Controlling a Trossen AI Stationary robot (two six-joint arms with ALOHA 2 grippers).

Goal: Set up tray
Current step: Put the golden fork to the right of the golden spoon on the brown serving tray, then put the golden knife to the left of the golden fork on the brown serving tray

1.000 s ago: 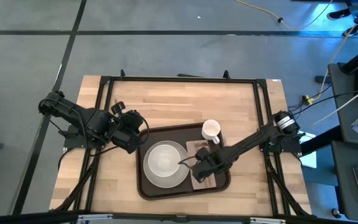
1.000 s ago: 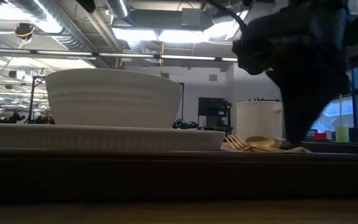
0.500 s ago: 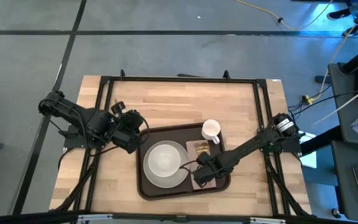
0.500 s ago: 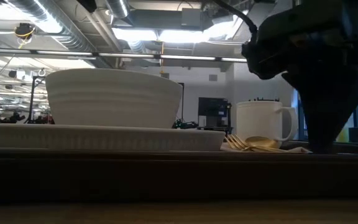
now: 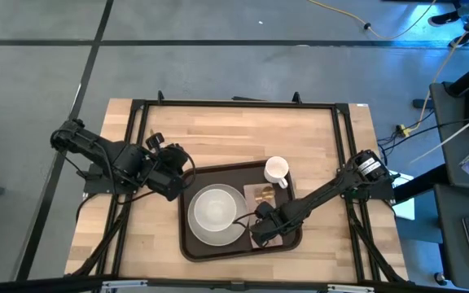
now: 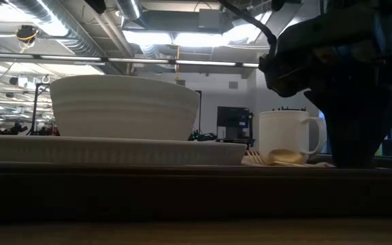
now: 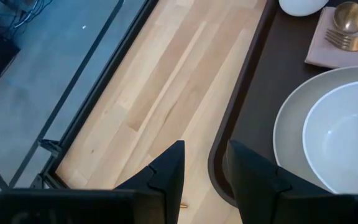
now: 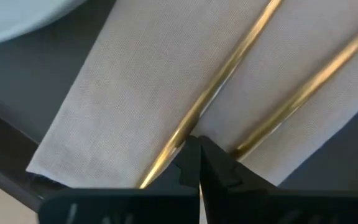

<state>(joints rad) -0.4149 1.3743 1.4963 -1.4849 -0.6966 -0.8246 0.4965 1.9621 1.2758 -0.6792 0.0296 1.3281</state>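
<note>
The right claw (image 8: 199,163), fingers pressed together, rests on the napkin (image 8: 135,93) between two gold handles (image 8: 225,74).

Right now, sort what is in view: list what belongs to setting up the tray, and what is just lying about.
Part of the job:
tray
plate with bowl
mug
napkin
gold fork and spoon
right hand, low over the napkin
left hand, waiting at the tray's left edge

Lying about:
loose cables beside the table

grey floor (image 5: 218,73), ceiling lights (image 6: 175,37), possibly windows
</note>
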